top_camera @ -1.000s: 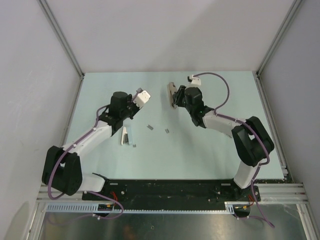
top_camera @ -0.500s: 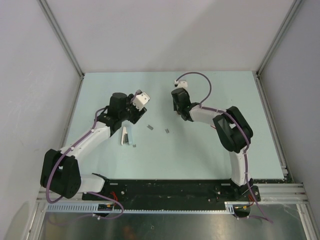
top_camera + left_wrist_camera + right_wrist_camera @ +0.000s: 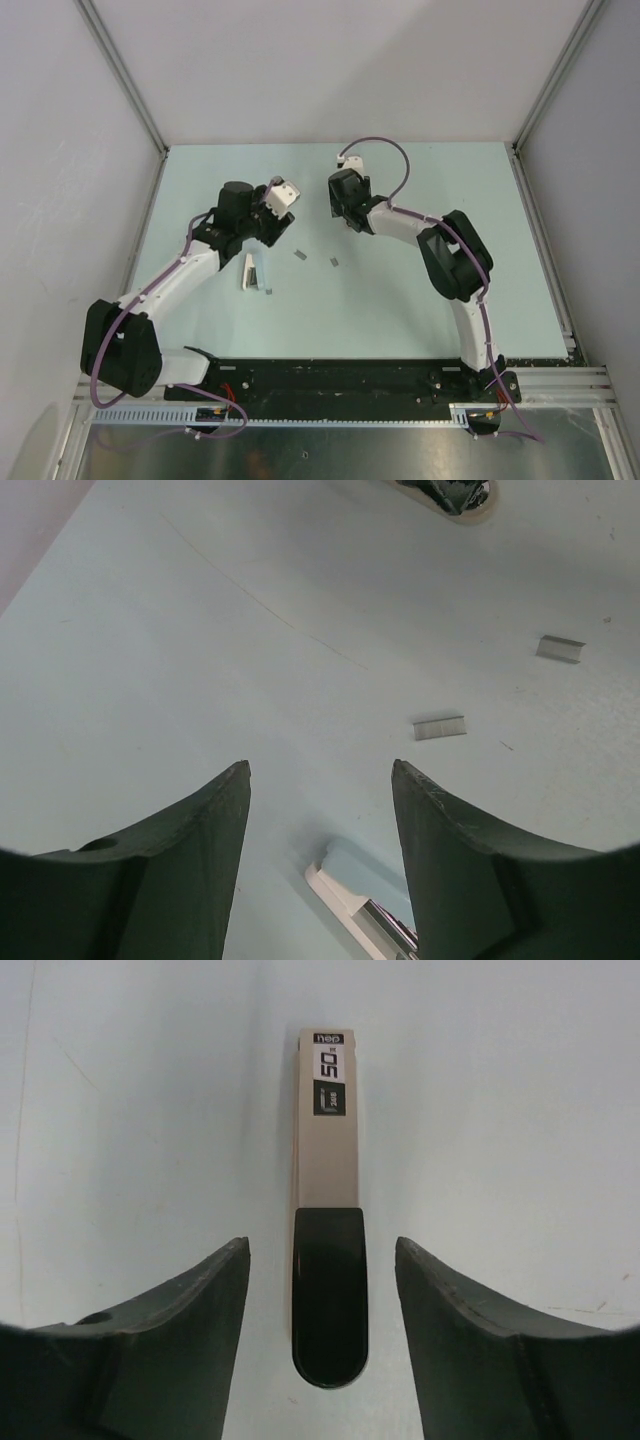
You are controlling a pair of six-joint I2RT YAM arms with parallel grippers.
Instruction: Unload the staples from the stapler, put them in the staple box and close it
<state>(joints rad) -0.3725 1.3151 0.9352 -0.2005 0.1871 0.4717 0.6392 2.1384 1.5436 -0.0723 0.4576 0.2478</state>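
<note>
The stapler (image 3: 250,272), a slim white and dark grey bar, lies on the table left of centre. Its white end with a silvery strip (image 3: 362,908) shows low between my left fingers. Short grey staples (image 3: 298,254) (image 3: 333,262) lie to its right, also in the left wrist view (image 3: 440,727) (image 3: 559,649). My left gripper (image 3: 268,225) (image 3: 320,767) hangs open above the stapler's far end, holding nothing. My right gripper (image 3: 347,212) (image 3: 320,1243) stands open, with a gap on each side of a pinkish-beige labelled bar (image 3: 326,1140) with a black end, which lies flat.
Another tiny grey piece (image 3: 269,290) lies just right of the stapler's near end. Grey walls with metal rails (image 3: 125,80) close in the pale green table (image 3: 420,320) at the back and sides. The arm bases sit on the black bar (image 3: 340,378) at the near edge.
My right gripper turned and moved down, set the beige bar on the table and opened off it. My left gripper opened from shut and barely moved.
</note>
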